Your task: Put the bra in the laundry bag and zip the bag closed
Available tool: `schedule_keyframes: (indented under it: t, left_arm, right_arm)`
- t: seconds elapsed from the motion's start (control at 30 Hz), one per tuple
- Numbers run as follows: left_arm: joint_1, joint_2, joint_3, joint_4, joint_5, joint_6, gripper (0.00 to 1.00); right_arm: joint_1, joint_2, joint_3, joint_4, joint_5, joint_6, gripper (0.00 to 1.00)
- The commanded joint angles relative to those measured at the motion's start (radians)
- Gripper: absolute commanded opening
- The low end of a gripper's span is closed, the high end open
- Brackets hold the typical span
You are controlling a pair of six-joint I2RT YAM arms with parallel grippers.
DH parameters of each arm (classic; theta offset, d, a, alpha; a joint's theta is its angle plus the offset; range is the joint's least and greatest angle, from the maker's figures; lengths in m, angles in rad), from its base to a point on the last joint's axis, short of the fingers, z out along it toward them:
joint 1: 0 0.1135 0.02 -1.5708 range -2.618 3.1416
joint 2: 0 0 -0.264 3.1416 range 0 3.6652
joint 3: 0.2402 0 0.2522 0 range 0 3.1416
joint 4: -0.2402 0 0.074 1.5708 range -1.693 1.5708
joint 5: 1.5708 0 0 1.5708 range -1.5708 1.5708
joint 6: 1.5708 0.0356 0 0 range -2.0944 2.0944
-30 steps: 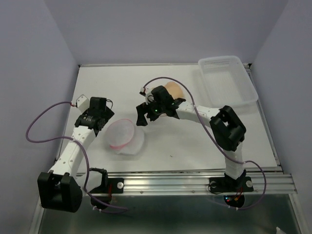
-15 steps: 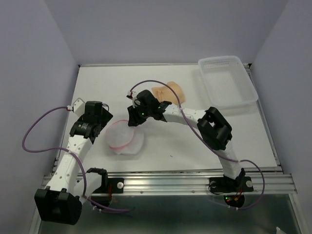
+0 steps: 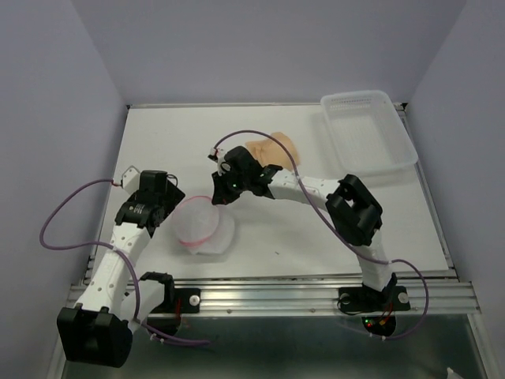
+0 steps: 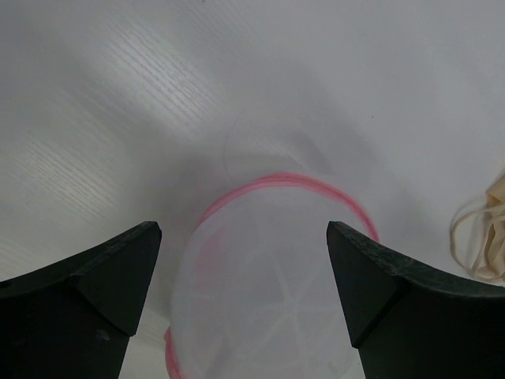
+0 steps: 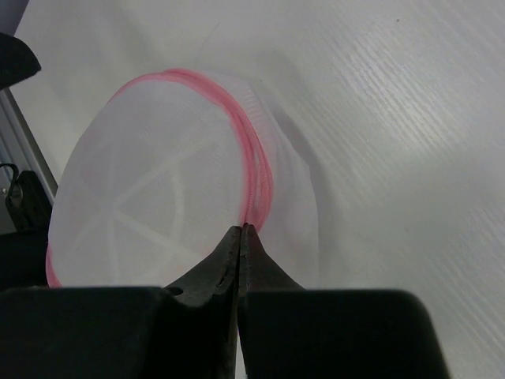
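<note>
Right gripper [image 5: 241,230] just snapped shut, seemingly pinching laundry bag [image 5: 150,181] at its 1 o'clock rim to open it; left gripper [image 4: 243,230] gapes wide; bra [image 3: 272,148] not yet bagged.

White table [image 3: 316,229]. Laundry bag [image 3: 201,229] lying near front-left. Bra [image 3: 272,148] behind bag, to its right, apart. Basket tray [image 3: 355,98] far right of bag, back corner.
</note>
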Motion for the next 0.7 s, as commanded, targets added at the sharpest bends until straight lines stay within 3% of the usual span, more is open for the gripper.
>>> schedule_keyframes:
  t: [0.0, 0.1, 0.67]
  left_arm:
    - [0.004, -0.023, -0.037, 0.007, 0.031, -0.024, 0.99]
    - [0.004, -0.018, -0.055, 0.027, 0.07, -0.025, 0.99]
    - [0.003, 0.175, -0.137, 0.346, 0.367, 0.029, 0.97]
  right_arm:
    - [0.006, -0.151, -0.063, 0.044, 0.134, -0.007, 0.01]
    - [0.006, -0.186, -0.097, 0.043, 0.208, -0.039, 0.01]
    - [-0.213, -0.305, -0.277, 0.024, 0.202, -0.088, 0.01]
